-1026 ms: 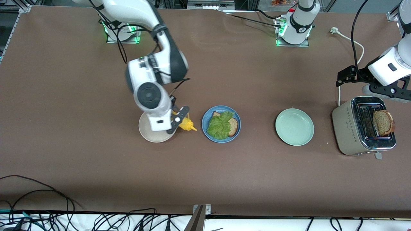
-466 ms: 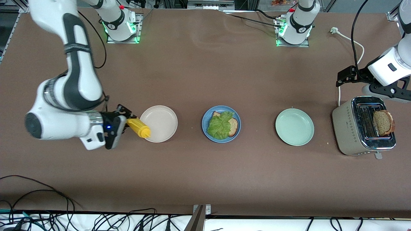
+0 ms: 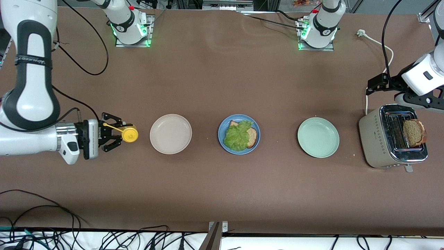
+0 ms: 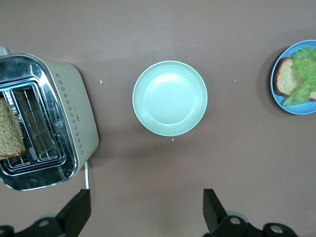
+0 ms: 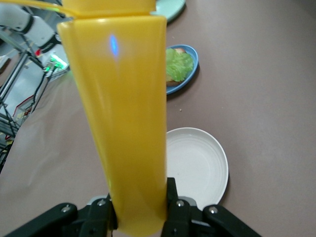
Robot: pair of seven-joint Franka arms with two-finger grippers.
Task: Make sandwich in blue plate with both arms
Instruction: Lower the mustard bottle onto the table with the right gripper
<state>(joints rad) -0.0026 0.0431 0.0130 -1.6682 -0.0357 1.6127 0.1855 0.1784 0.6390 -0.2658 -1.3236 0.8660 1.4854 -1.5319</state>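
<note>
A: Where is the blue plate [image 3: 239,134], and how much of its load shows?
B: At mid-desk [image 3: 222,194], between the beige plate [image 3: 170,133] and the mint plate [image 3: 318,137]. On it a lettuce leaf [image 3: 237,134] covers most of a bread slice [image 3: 252,136]; only parts of the crust and pale face show. In the left wrist view the frame edge cuts the plate.

A: And the second slice [image 3: 413,132]?
B: Standing in a slot of the toaster [image 3: 392,137] at the left arm's end of the desk; its lower part is hidden inside. The left wrist view shows only a corner of it.

A: What of the right pincer [image 3: 116,134]?
B: At the right arm's end, beside the beige plate, clamped on a yellow bottle [image 3: 129,134] held vertically. From the front the bottle is seen end-on, so only its round end and a thin strap show. In the right wrist view the bottle fills the middle and hides much of the desk.

A: The left pincer [image 4: 144,215]?
B: Over the desk near the toaster, fingers [image 4: 74,215] spread wide and holding nothing; only their tips enter its own view, and from the front they show left of the wrist.
</note>
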